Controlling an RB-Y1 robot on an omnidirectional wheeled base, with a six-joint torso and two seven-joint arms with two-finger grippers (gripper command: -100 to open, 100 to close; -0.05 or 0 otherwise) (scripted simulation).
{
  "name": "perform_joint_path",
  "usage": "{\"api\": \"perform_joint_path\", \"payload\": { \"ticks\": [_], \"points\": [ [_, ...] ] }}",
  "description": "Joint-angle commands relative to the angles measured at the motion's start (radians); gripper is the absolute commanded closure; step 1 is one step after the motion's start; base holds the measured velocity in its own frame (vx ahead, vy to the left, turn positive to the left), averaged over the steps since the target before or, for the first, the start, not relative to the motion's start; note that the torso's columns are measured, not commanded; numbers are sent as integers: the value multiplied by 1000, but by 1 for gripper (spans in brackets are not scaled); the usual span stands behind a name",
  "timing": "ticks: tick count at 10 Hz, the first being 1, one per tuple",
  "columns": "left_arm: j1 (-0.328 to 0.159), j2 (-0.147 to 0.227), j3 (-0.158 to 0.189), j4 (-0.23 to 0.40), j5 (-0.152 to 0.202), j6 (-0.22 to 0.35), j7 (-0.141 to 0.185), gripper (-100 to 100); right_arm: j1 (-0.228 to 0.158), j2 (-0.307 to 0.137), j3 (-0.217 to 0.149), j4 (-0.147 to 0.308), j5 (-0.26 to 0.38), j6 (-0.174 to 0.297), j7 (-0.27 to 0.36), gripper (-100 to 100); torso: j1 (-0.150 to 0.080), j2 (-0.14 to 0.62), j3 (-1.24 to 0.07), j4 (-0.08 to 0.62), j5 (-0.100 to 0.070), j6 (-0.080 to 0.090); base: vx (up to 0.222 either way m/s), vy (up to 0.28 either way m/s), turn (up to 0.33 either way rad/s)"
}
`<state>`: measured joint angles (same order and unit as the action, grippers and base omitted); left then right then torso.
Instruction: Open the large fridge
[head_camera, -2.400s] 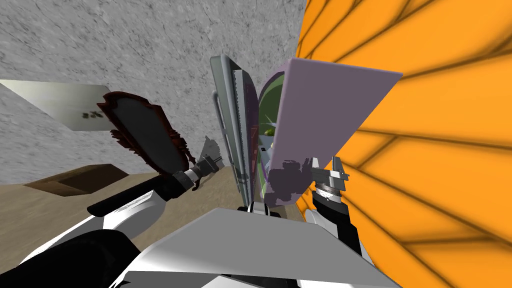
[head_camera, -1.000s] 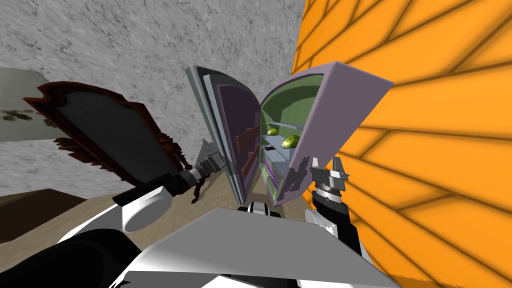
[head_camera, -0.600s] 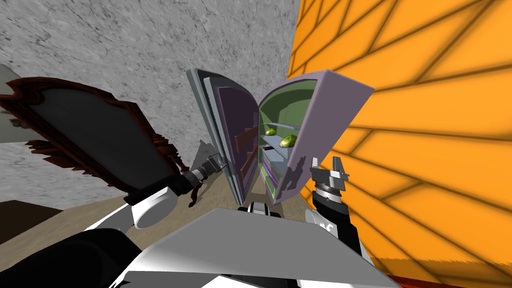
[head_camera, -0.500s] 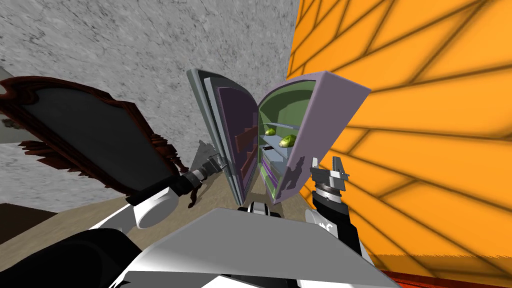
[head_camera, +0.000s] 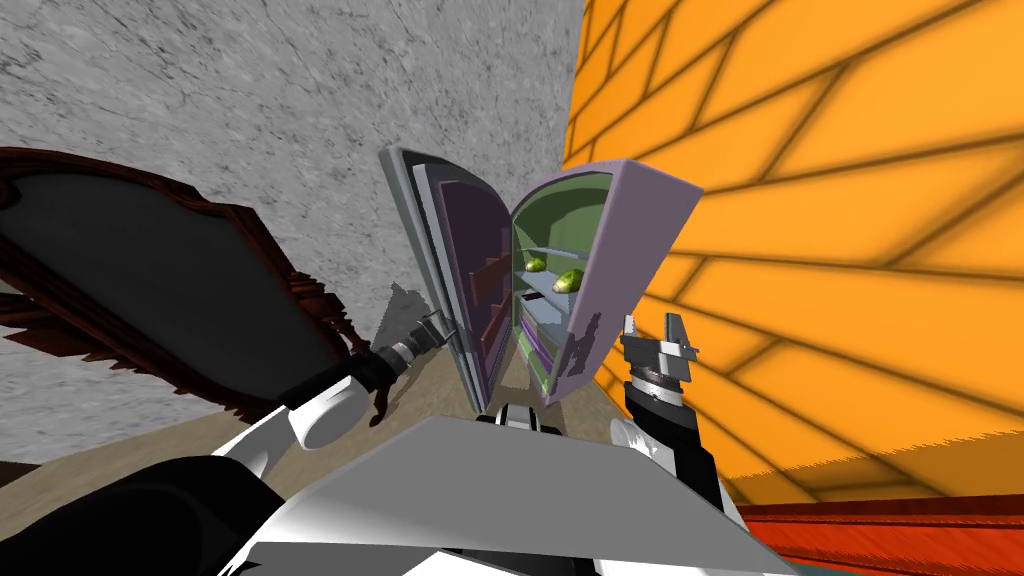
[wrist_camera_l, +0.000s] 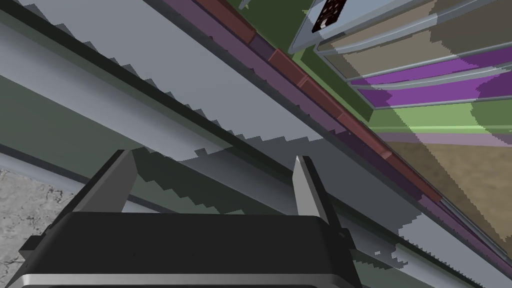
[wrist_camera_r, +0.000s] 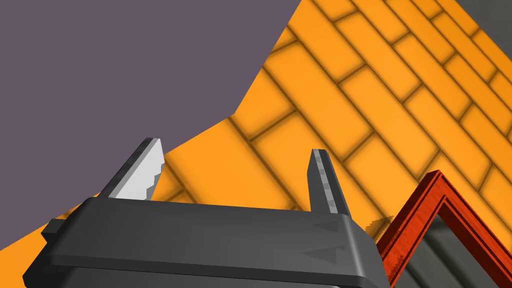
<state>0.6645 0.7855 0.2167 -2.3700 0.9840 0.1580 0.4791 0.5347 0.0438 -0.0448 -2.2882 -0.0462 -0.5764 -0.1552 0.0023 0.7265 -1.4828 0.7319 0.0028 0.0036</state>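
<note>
While ajar, boxy smooth lilac fridge (head_camera: 630, 250)

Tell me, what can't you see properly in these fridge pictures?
Green items on the fridge shelf: head view, too small to name.
Fridge's far inside: head view, hidden by its own lilac side wall.
Dark-framed panel: head view, cut off by the left edge.
Red frame: right wrist view, cut off by the edge and the body of the right end effector.
</note>
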Motion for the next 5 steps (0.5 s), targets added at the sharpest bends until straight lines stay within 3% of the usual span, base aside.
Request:
{"api": "perform_joint_path", "payload": {
  "ticks": [1,5],
  "points": [
    [-21,-18,-42,43,-20,-8,-18,-100,0,0,0,0,0,0,0,0,0,-1,0,0,0,0,-25,39,-87],
    [-50,-40,-104,95,-47,-29,-44,-100,0,0,0,0,0,0,0,0,1,-7,-4,-4,2,3,-34,35,-110]
  ]
}}
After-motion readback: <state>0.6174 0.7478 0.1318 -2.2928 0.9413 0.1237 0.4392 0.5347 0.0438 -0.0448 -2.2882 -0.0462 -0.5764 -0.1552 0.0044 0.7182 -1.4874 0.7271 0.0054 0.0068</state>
